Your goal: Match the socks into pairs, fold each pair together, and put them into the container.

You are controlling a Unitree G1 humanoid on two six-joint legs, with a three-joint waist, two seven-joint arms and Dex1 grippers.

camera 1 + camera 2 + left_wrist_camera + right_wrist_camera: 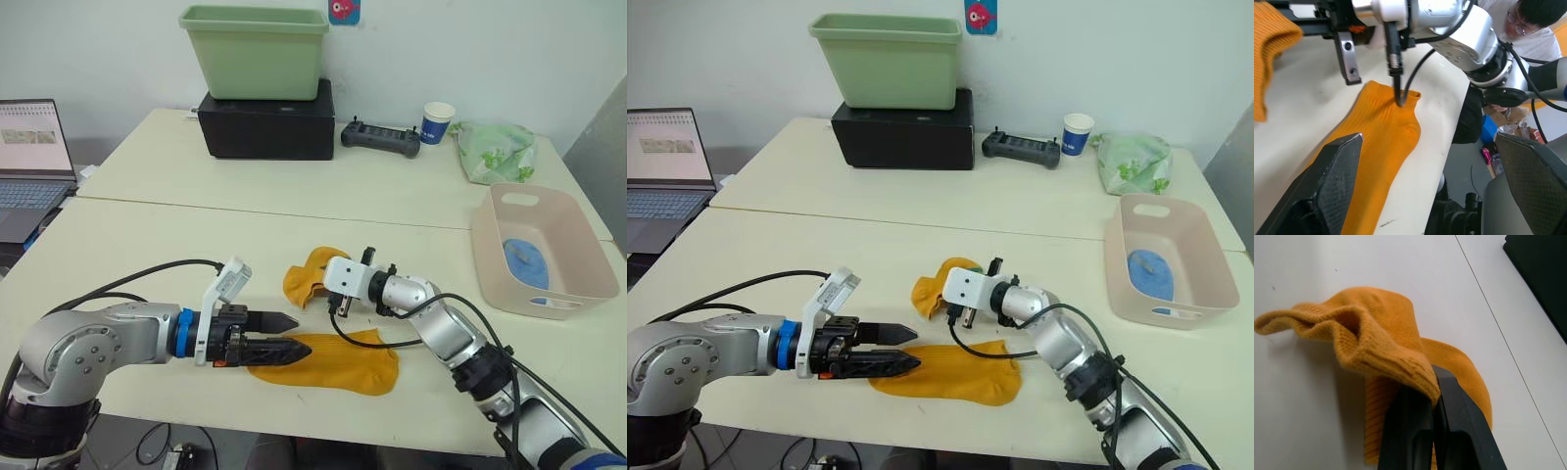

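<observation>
Cream tabletop (196,235) made of two tables pushed together, white wall behind. Head views: at the back, a light green plastic tub (255,51) sat on a black rectangular box (266,121), with a black handheld controller (380,137), a blue-and-white paper cup (437,122) and a green-patterned cloth bundle (496,150) along the far right; open laptop (34,157) at the far left. Pale pink rectangular plastic basin (539,247) sat at the right edge, with a light blue fabric sock (527,262) lying inside it. Near the front edge, a flat mustard orange sock (343,364) lay stretched on the table; a second, crumpled mustard orange sock (306,278) sat just behind it. Left gripper (291,336) hovered low at the flat sock's left end, fingers wide apart, lower finger over the fabric, nothing gripped. Right gripper (331,294) reached in from the right, onto the crumpled sock. Left wrist view: the two black fingers (1327,191) stood well apart, flat sock running between them toward the right arm's hardware; a person in a white shirt (1528,29) sat beyond the table edge. Right wrist view: fingers pinched together on a raised fold of the crumpled sock, the rest of it draped on the table.
</observation>
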